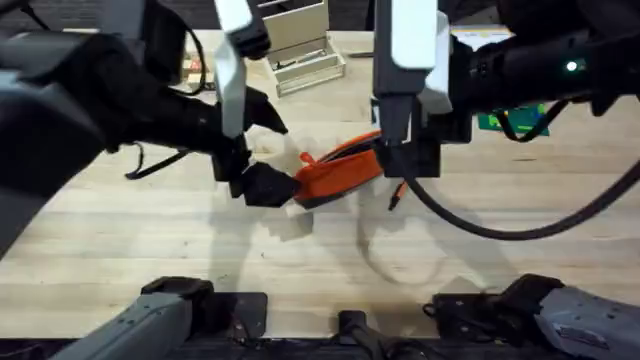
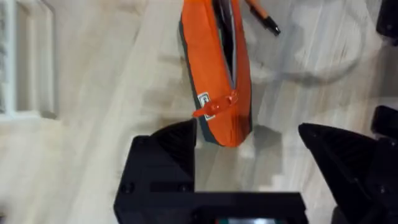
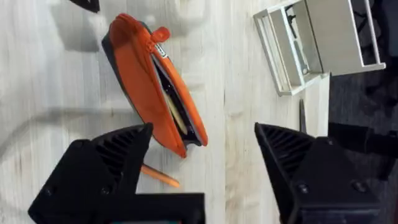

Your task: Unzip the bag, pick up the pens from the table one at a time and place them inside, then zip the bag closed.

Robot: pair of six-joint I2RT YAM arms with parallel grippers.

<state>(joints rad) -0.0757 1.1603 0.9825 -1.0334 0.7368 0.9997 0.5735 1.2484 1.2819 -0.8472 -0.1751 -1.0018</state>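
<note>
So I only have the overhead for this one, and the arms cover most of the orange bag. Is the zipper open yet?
Observer: Yes. In the right wrist view the bag gapes along its top, and the inside looks dark.
Operator: Where is the pull tab sitting?
Observer: The left wrist view shows the pull tab at the end of the bag nearest the left gripper.
Operator: Is either arm holding a pen?
Observer: No. The pen lies on the table beside the bag. The right gripper and the left both have their jaws wide open and empty.
</note>
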